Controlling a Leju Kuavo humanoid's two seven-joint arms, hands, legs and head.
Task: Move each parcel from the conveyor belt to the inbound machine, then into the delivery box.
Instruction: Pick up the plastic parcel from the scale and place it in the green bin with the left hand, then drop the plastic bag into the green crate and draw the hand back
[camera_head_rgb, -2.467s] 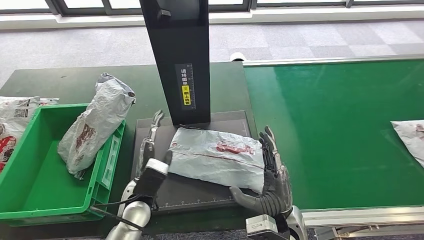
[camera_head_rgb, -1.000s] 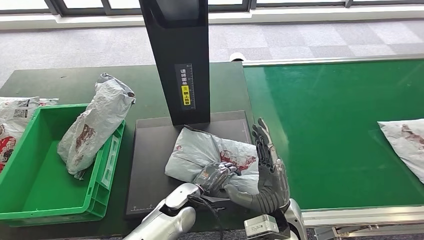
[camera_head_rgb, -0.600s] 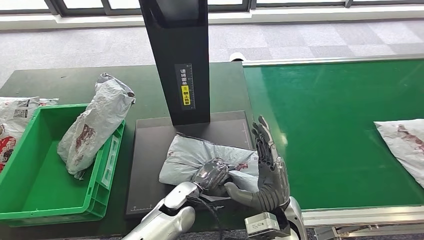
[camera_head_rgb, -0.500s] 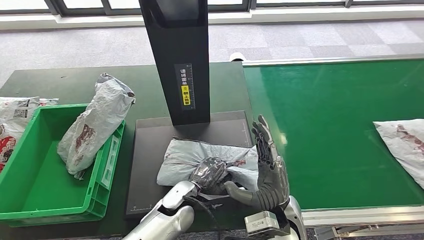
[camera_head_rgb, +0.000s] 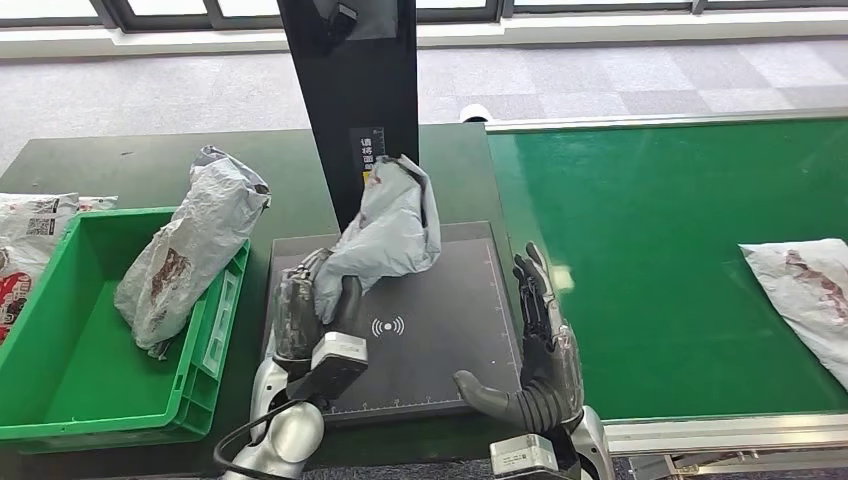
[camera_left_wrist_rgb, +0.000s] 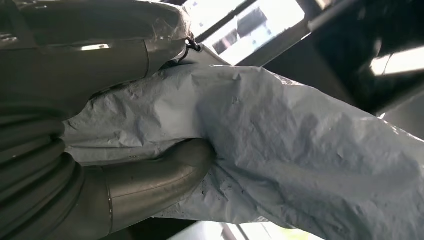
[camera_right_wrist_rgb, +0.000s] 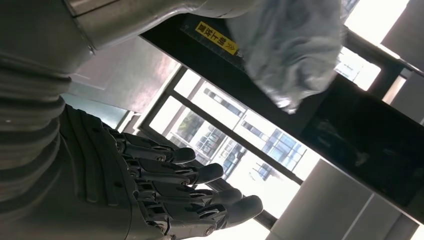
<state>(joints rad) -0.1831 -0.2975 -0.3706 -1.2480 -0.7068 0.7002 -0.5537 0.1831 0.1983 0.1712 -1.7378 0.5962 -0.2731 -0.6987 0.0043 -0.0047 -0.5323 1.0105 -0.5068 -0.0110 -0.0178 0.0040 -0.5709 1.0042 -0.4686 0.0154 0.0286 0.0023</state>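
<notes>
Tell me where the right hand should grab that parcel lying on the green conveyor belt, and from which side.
Probably the far-left corner of the flat parcel. It lies limp on the conveyor belt, running off the picture's right edge, so that corner is closest. The open right hand should come from its left, fingers sliding under the thin edge and pinching it.

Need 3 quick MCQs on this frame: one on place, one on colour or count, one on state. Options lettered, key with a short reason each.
1. Where is the grey parcel?
A. flat on the belt
B. lifted above the scanner pad
C. inside the crate

2. What colour is the delivery crate?
A. green
B. blue
C. grey

3. What is the right hand doing?
A. gripping a parcel
B. pressing the pad
C. open, holding nothing

Key:
1 B, the left hand holds it up in front of the black column.
2 A, its walls are bright green.
3 C, its fingers are spread apart beside the pad with nothing in them.
</notes>
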